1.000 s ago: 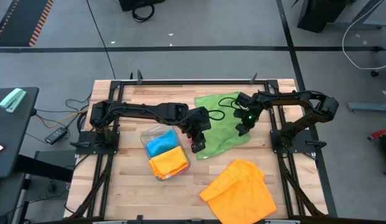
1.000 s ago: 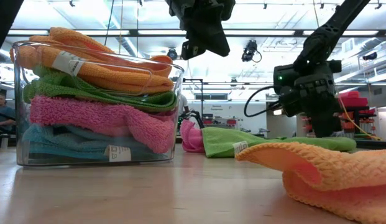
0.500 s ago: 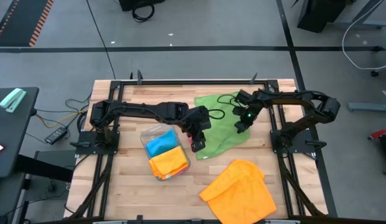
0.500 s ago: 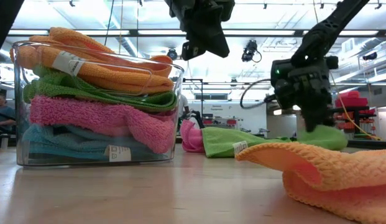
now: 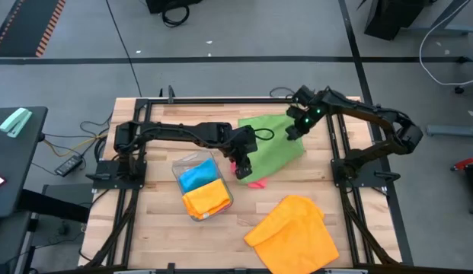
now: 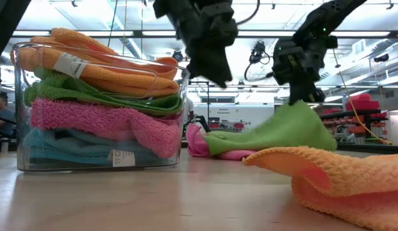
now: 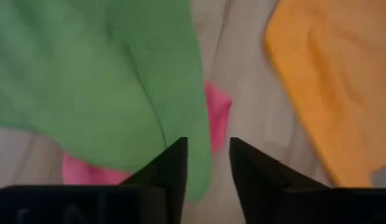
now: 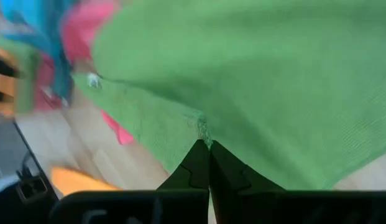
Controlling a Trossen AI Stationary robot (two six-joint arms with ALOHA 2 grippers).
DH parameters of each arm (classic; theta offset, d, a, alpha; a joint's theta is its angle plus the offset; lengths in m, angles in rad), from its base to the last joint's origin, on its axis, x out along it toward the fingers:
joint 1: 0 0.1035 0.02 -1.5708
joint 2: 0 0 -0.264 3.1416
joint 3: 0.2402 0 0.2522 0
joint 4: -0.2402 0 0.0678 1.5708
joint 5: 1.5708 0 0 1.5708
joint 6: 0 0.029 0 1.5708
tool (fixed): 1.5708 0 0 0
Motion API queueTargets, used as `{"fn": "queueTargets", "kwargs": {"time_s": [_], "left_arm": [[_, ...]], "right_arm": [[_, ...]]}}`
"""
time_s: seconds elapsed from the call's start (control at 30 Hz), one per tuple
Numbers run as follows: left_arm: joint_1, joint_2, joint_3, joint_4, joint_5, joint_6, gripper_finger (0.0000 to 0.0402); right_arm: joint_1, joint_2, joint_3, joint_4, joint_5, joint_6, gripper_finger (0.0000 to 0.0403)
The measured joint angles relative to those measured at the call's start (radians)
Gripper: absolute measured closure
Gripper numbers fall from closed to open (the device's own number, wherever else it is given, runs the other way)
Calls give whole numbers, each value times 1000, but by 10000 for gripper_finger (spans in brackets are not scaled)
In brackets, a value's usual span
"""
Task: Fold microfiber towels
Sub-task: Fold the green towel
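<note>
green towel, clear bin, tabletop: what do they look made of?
Green towel: soft fine-pile cloth, likely microfiber; it drapes limply where the right gripper pinches it.
Clear bin: looks like rigid transparent plastic, glossy; the folded towels show through its walls.
Tabletop: light wood planks, matte; seams and grain visible.

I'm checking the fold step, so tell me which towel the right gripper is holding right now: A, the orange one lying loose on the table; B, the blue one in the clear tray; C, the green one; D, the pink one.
C: the right gripper is shut on an edge of the green towel and holds that side raised off the table, while the loose orange towel lies untouched.
</note>
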Motion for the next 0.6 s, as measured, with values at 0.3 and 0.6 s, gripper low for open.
{"fn": "queueTargets", "kwargs": {"time_s": [0.3,0.6], "left_arm": [[48,-1,-166,243,-1,95,196],[105,-1,-221,332,-2,69,196]], "right_arm": [[-13,-15,122,-59,1,-31,400],[7,-41,157,-97,-11,-54,400]]}}
